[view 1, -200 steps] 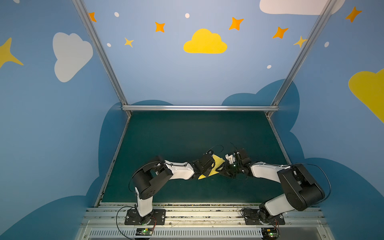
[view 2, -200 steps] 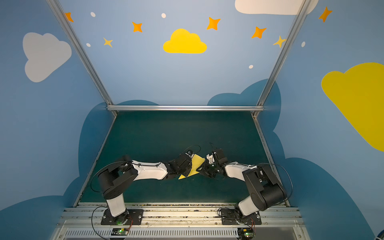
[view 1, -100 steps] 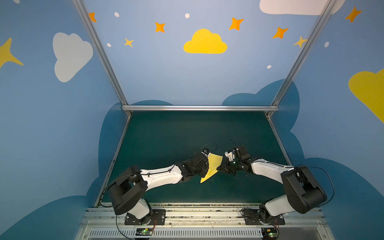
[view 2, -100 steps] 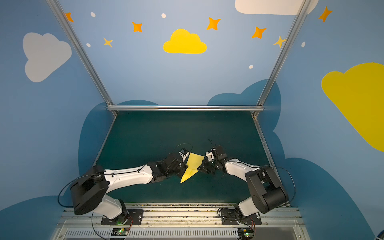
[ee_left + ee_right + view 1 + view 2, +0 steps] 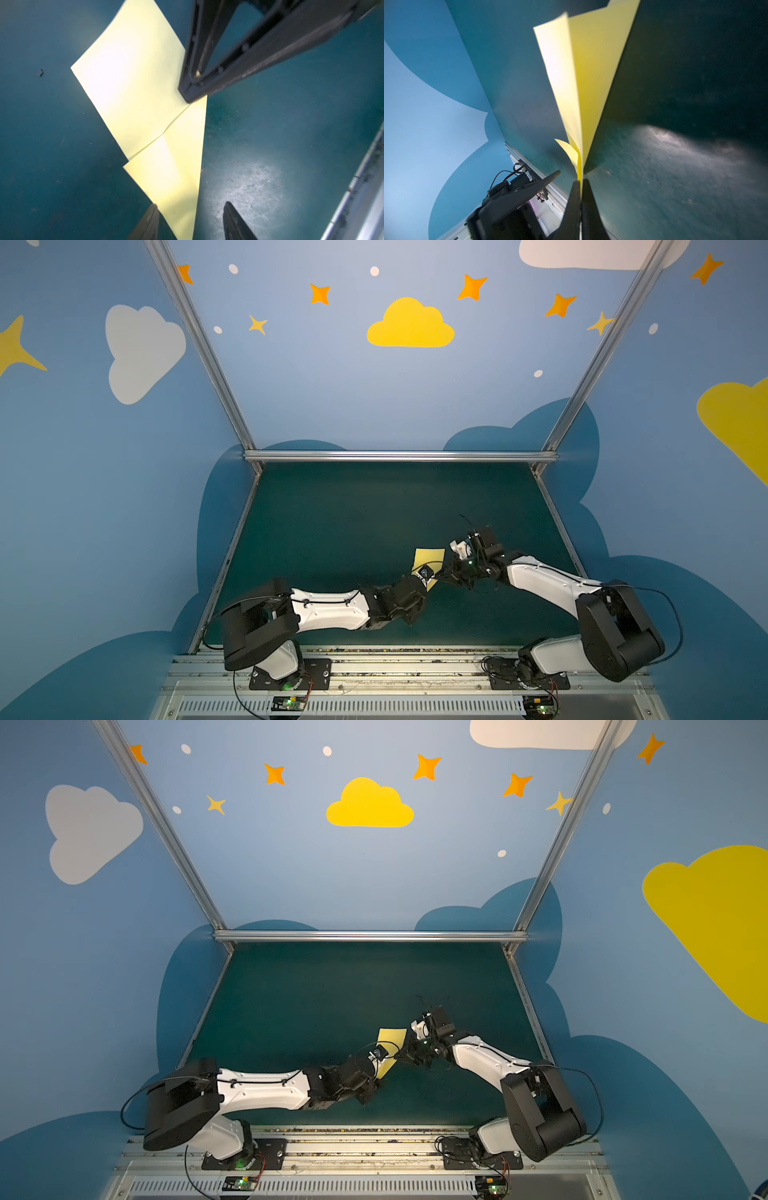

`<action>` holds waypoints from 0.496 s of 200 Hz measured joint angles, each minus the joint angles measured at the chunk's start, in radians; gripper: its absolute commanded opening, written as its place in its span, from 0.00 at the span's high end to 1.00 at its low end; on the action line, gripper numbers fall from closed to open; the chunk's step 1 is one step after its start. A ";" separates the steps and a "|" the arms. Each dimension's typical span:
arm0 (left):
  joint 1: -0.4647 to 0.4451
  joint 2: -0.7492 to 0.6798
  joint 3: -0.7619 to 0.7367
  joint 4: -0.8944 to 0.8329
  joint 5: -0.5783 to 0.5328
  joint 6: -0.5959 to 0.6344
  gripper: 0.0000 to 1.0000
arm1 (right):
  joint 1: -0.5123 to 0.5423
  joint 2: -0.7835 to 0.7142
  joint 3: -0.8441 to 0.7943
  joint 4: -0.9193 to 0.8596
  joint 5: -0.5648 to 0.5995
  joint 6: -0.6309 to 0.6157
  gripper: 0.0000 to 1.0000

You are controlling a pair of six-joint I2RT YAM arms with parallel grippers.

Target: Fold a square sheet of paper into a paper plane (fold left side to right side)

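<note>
The pale yellow sheet of paper [image 5: 428, 561] [image 5: 391, 1039] is folded into a layered shape with a point, over the green mat just right of centre. My right gripper [image 5: 580, 181] [image 5: 448, 574] is shut on its right edge, and the layers fan out from the pinch [image 5: 587, 72]. In the left wrist view the paper [image 5: 135, 83] shows a diagonal flap edge, and the right fingers [image 5: 193, 91] clamp its side. My left gripper [image 5: 191, 204] [image 5: 424, 587] is open. The paper's near point lies between its jaws, touching neither.
The green mat [image 5: 353, 510] is walled in by blue panels and aluminium posts. A metal rail [image 5: 374, 659] with both arm bases runs along the front edge. A tiny dark scrap [image 5: 41, 72] lies on the mat beside the paper.
My left gripper has let go of the paper, opened, and moved to its near point. My right gripper has shut on the right edge and now holds the paper alone.
</note>
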 measured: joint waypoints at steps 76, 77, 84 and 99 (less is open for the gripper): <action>-0.001 0.118 0.016 0.090 -0.103 0.018 0.49 | 0.012 0.000 0.001 0.002 -0.004 0.029 1.00; -0.001 0.120 0.017 0.092 -0.104 0.018 0.49 | 0.012 0.000 0.001 0.002 -0.004 0.029 1.00; -0.001 0.131 0.023 0.098 -0.113 0.019 0.50 | 0.012 0.000 0.001 0.002 -0.004 0.031 1.00; -0.001 0.150 0.030 0.115 -0.126 0.024 0.56 | 0.012 0.001 0.001 0.003 -0.004 0.033 1.00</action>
